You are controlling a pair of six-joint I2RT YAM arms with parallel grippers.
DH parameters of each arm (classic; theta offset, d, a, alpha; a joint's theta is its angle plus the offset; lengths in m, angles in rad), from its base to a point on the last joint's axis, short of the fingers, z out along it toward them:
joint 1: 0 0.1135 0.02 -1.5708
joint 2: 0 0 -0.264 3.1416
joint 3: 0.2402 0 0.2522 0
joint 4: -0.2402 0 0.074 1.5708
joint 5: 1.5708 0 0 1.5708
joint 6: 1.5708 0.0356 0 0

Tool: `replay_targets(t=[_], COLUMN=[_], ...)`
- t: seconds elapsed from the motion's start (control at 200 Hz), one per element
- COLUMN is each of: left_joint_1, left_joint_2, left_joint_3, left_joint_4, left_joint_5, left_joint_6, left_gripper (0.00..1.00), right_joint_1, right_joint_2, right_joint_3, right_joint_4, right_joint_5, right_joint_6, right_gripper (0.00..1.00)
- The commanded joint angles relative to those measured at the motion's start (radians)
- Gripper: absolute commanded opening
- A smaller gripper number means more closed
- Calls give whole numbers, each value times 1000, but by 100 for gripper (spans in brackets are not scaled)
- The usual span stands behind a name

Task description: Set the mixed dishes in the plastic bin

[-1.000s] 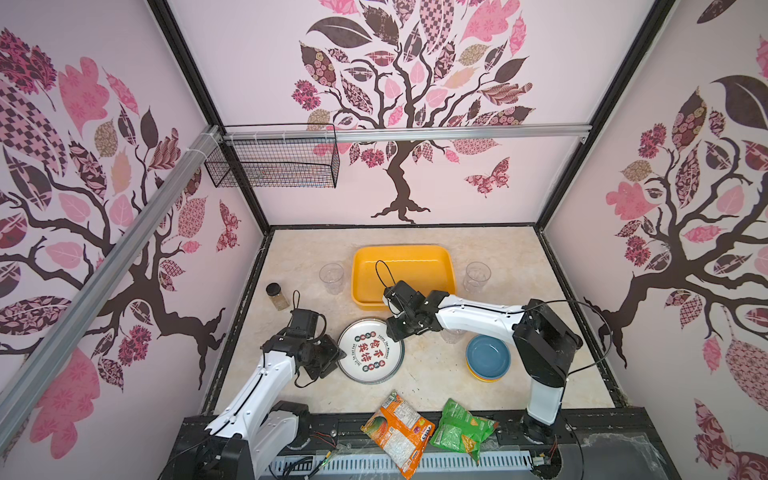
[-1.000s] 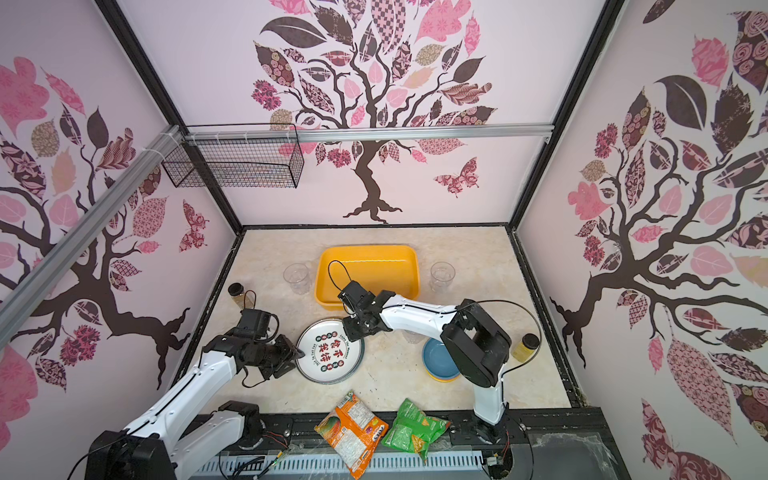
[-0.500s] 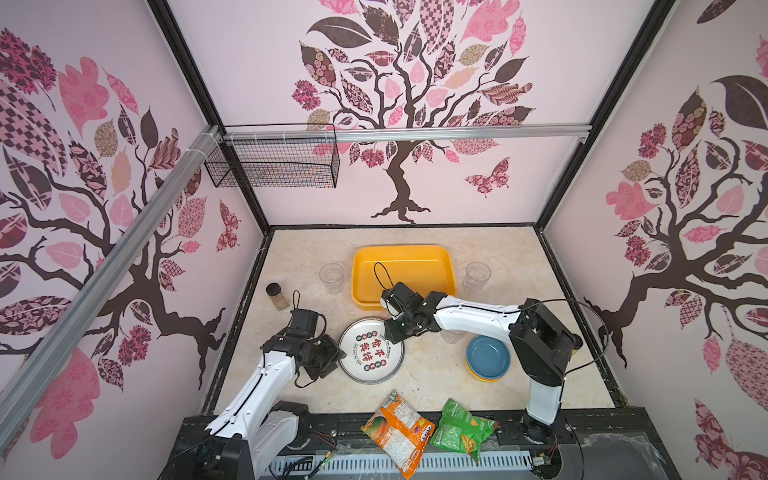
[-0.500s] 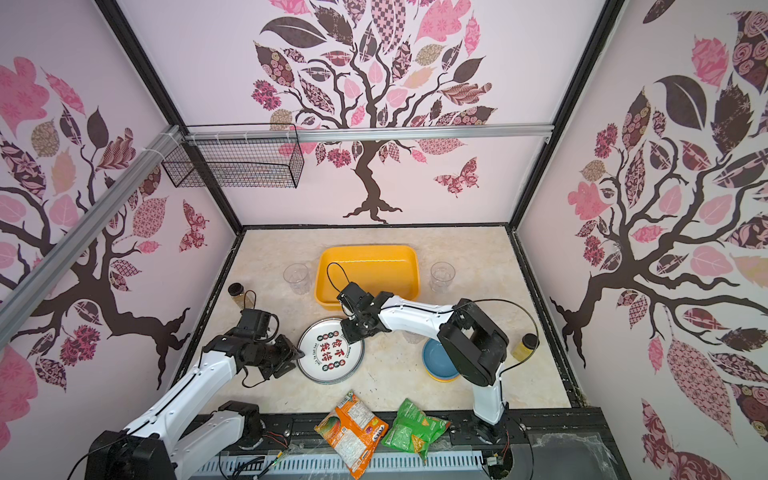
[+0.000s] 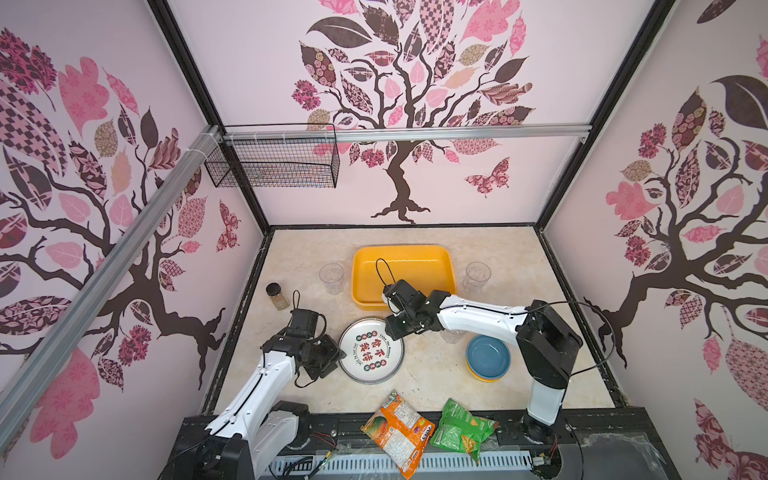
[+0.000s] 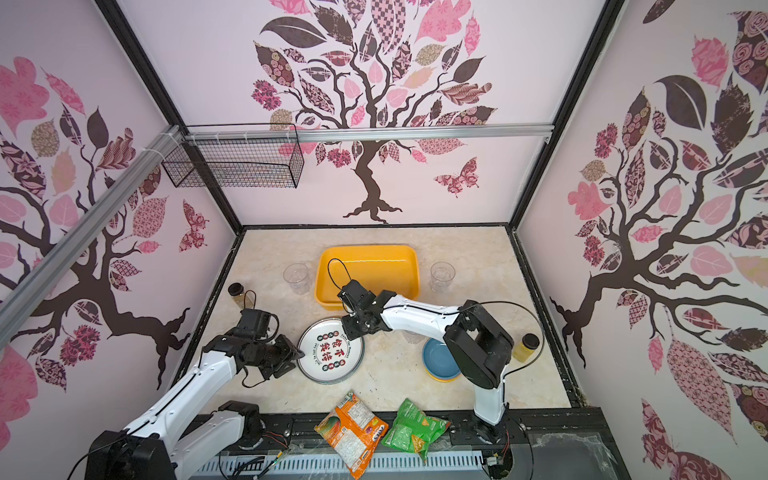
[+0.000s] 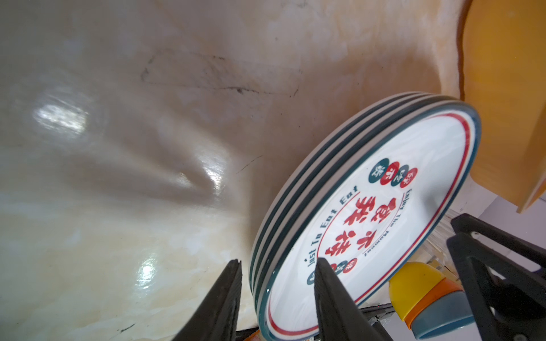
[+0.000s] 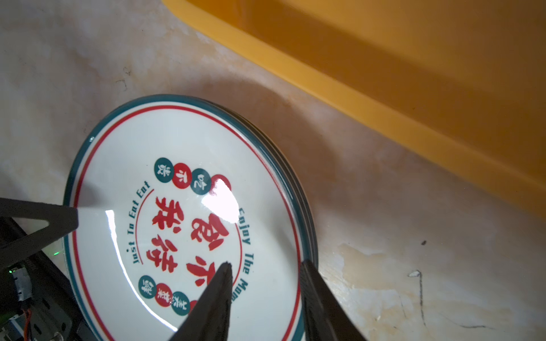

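Note:
A stack of white plates [image 5: 371, 351] [image 6: 331, 350] with red characters lies mid-table, in front of the yellow plastic bin [image 5: 401, 257] [image 6: 368, 251]. My left gripper [image 5: 341, 353] [image 7: 279, 264] is open and straddles the stack's left rim [image 7: 295, 206]. One of its fingers is over the top face; a small gap shows at the other. My right gripper [image 5: 395, 328] [image 8: 267, 264] is open astride the far right rim [image 8: 295, 206]. One of its fingers is over the plate, the other outside the edge. Stacked bowls [image 5: 487, 357], blue on top, sit to the right. Clear cups [image 5: 331, 277] [image 5: 477, 276] flank the bin.
A dark-lidded spice jar [image 5: 277, 296] stands at the left. Orange [image 5: 397, 432] and green [image 5: 461, 430] snack bags lie at the front edge. A yellow jar [image 6: 527, 347] stands by the right wall. A black wire basket [image 5: 274, 164] hangs high at the back left.
My right gripper has edged slightly left along the plates' rim, and its jaws have widened a little. The left arm and the plates have not moved.

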Motion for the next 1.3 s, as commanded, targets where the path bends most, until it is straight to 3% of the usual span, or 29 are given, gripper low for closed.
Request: replay_targets(t=[0.0, 0.425, 0.74, 1.295], left_joint_1=[-3, -4, -4, -5], left_joint_2=[-8, -8, -12, -9], left_joint_3=[-22, -23, -25, -26], left_joint_4=[3, 6, 4, 4], left_joint_5=[0, 0, 0, -4], left_joint_6=[-2, -2, -2, -4], left_gripper=[44, 44, 44, 44], right_joint_1=[3, 3, 3, 3], right_joint_2=[-33, 31, 53, 65], right_joint_3=[-9, -7, -10, -10], right_joint_4=[-12, 2, 2, 5], right_joint_5=[36, -7, -13, -36], right_joint_6=[3, 4, 4, 1], right_gripper=[44, 43, 50, 47])
